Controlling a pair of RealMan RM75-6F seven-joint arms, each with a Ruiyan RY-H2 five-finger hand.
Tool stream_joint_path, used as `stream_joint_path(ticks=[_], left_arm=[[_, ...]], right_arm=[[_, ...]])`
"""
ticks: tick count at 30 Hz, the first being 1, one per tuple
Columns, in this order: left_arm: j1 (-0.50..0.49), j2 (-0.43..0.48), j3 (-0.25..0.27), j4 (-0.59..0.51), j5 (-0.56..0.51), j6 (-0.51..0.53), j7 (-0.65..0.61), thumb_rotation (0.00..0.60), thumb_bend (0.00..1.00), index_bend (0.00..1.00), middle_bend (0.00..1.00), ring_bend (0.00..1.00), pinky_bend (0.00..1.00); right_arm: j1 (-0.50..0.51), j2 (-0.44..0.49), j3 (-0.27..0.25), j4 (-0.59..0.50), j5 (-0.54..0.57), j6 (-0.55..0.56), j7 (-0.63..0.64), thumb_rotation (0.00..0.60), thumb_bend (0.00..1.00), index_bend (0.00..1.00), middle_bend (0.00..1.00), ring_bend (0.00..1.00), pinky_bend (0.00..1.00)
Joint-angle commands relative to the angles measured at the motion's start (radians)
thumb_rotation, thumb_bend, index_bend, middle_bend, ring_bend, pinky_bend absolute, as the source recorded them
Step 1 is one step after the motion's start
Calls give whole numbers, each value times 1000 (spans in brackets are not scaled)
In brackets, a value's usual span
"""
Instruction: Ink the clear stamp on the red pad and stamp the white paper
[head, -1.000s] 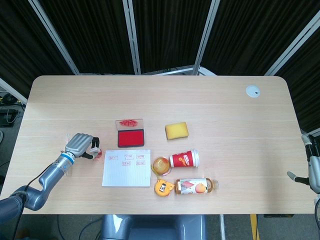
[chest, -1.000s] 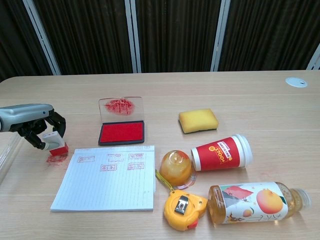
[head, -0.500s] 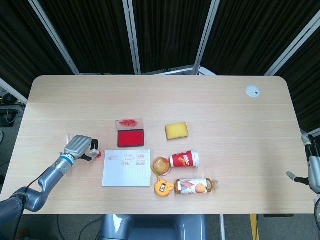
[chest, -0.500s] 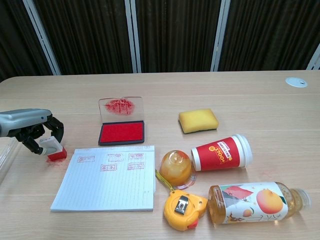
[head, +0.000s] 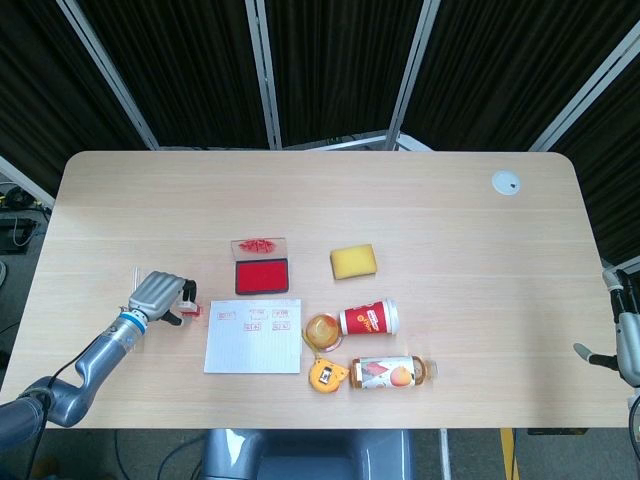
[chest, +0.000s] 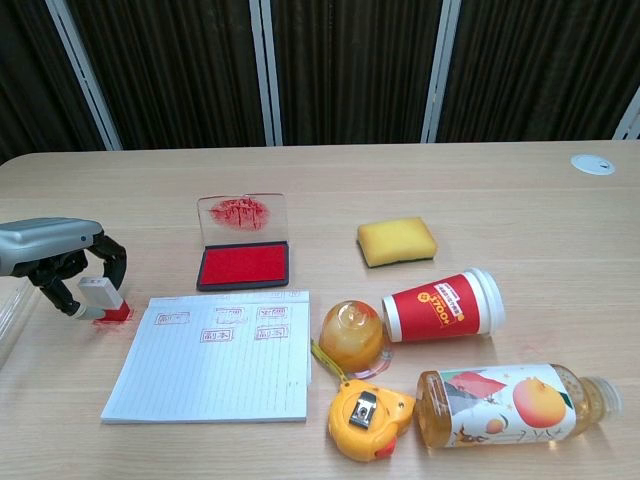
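Observation:
The clear stamp (chest: 101, 296) with a red base rests on the table just left of the white paper (chest: 210, 365), over a red ink smudge. My left hand (chest: 55, 250) curls around the stamp, thumb and a finger against its sides. In the head view the left hand (head: 160, 294) and the stamp (head: 190, 308) lie left of the paper (head: 253, 345). The paper carries several red prints along its top. The red pad (chest: 243, 265) lies open behind the paper, lid up. Only a sliver of my right hand (head: 622, 340) shows at the right edge.
To the right of the paper lie an orange jelly cup (chest: 352, 335), a tipped red cup (chest: 445, 303), a yellow tape measure (chest: 370, 415) and a juice bottle (chest: 510, 400). A yellow sponge (chest: 397, 241) sits behind them. A white disc (chest: 592, 163) is at the far right.
My left hand has barely moved and still holds the stamp. The stamp was tilted half a second ago and is still tilted now.

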Motion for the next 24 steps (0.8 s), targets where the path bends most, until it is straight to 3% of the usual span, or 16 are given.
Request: stream_joint_path(ticks=[1,6,13,19,22,24], left_arm=[[2,3,-1,-8,-1,3,9,600,164,479,475,848,821],[9,21,-8,-32,0,25,26,600,144,460,435,846,818],[32,121,-13,-147,20,100,52,600,70,387,335,838,811],[82,281,-18,-347,35,215,112,600,0,187,156,792,776],[115,326,-25,-418,36,285,136,600,0,114,36,632,651],[150,360,-26,-476,30,340,162,600,0,47,0,432,445]], right_arm=[[0,0,0,-1,-1,1,0,600,0,0,0,0,0],[-1,2,-1,-5,-2,1,0,600,0,0,0,0,0],[-5,7,-5,-15,-15,10,4,600,0,0,0,0,0],[-15,23,-13,-41,-51,33,18,600,0,0,0,0,0],[-18,28,-16,-48,-65,40,26,600,0,0,0,0,0],[-20,33,-18,-54,-77,45,33,600,0,0,0,0,0]])
